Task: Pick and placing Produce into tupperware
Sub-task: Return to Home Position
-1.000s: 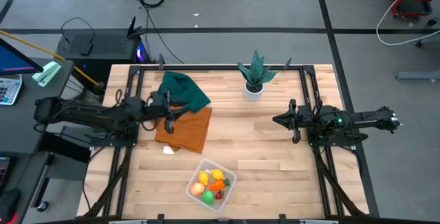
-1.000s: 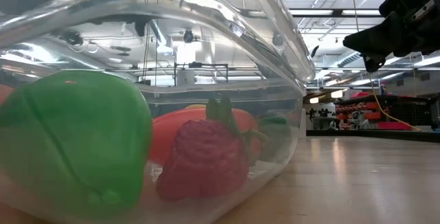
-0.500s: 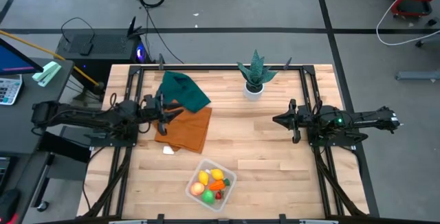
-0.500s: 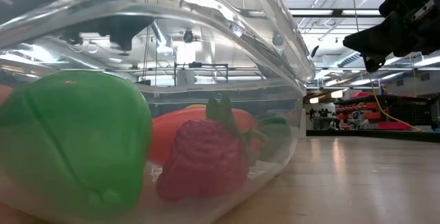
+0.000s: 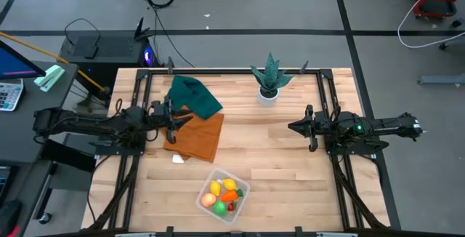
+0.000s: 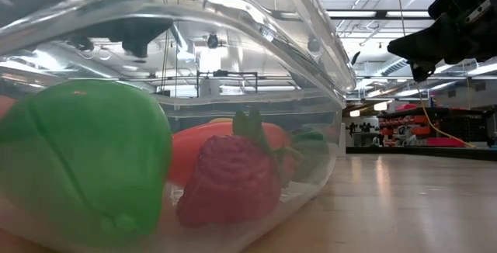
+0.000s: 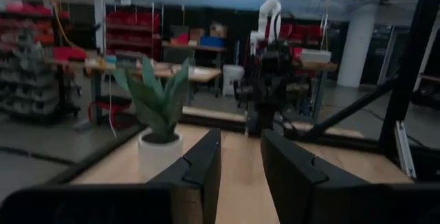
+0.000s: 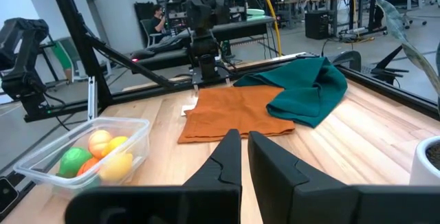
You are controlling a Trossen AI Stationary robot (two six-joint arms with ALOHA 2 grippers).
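Orange cloth (image 5: 197, 141) at risk: could snag it by dipping left gripper (image 7: 240, 135), slightly parted, empty. Right gripper (image 8: 243, 136) nearly closed, empty, well apart from filled tupperware (image 5: 245, 187).

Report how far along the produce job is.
Done: all produce in view lies in the tupperware. In hand: nothing; the left gripper hangs empty by the orange cloth, and the right gripper is empty too. Left: no loose produce shows on the table.
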